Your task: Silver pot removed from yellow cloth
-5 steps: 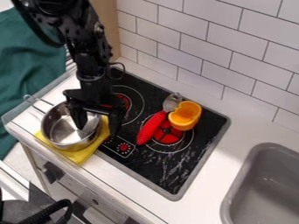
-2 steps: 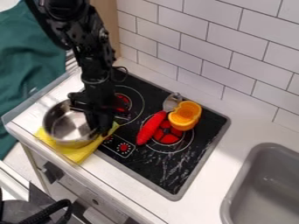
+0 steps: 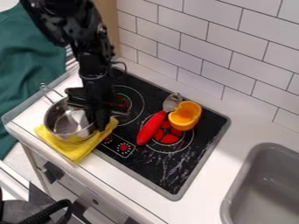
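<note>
The black gripper [image 3: 99,123] is at the right rim of the silver pot, shut on that rim. The silver pot [image 3: 60,123] is at the left of the counter, its wire handle pointing up and left. Beneath and beside the pot lies the yellow cloth [image 3: 78,149], showing along the front and right of it. The gripper hides part of the pot's right side, and whether the pot's base touches the cloth I cannot tell.
Right of the pot is the black stovetop [image 3: 153,168], bearing a red object [image 3: 151,127], an orange cup-like piece [image 3: 185,115] and a small grey metal item [image 3: 172,102]. A grey sink [image 3: 265,188] is at lower right; the tiled wall rises behind.
The gripper's fingers, spread across the pot's right rim a second ago, have come together on it. The pot has shifted slightly up in view and its handle has swung up and right.
</note>
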`<state>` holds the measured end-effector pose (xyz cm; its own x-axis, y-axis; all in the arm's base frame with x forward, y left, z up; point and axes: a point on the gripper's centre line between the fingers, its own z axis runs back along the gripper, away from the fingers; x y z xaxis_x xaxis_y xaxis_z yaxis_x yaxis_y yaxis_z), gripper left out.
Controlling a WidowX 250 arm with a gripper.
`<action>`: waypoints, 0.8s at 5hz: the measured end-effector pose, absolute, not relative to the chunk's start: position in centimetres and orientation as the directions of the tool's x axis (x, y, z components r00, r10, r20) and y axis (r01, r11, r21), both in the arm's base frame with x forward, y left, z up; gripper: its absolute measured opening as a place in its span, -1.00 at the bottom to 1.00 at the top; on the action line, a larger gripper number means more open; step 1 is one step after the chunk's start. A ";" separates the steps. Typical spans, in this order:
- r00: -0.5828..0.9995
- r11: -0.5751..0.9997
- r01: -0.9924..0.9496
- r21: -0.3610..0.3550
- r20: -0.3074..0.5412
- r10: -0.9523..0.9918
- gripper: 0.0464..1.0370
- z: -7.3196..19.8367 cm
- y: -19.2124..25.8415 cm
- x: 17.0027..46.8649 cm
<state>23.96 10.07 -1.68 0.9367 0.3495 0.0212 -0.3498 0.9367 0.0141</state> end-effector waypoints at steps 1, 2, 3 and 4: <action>0.939 0.940 -0.339 0.025 0.064 0.337 -0.97 -0.2 8.5 24.4; 0.939 0.941 -0.337 0.025 0.081 0.334 -0.98 0.3 7.3 24.9; 0.942 0.944 -0.328 0.019 0.083 0.326 -0.98 0.3 6.3 25.2; 0.940 0.941 -0.337 0.011 0.063 0.336 -0.98 -0.3 6.1 25.1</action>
